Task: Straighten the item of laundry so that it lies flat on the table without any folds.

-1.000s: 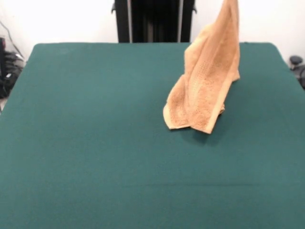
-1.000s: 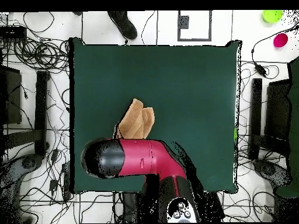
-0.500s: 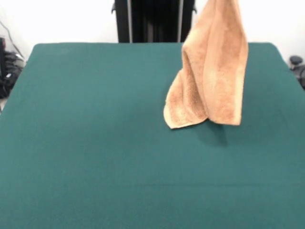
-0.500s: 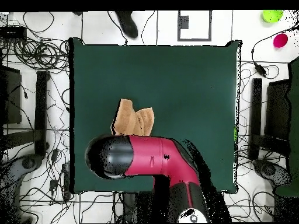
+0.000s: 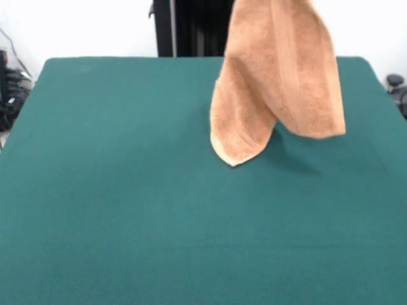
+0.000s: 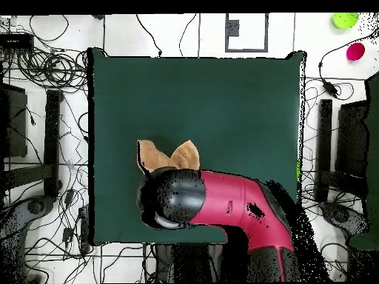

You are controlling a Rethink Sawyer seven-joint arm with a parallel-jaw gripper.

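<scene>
the red and black arm [image 6: 229,207] reaches in from the bottom edge and across the dark green table [image 6: 237,103], its rounded black head sitting over the lower left part of the tabletop. just above that head two tan-orange lobes of the towel [image 6: 157,154] poke out — one wider on the left, one more pointed on the right — with the rest hidden under the arm. the gripper itself is not visible beneath the arm. the floor around the table is white and strewn with black cables [image 6: 52,66]; a lime-green object [image 6: 344,20] and a pink one [image 6: 355,50] lie at the top right corner.
</scene>
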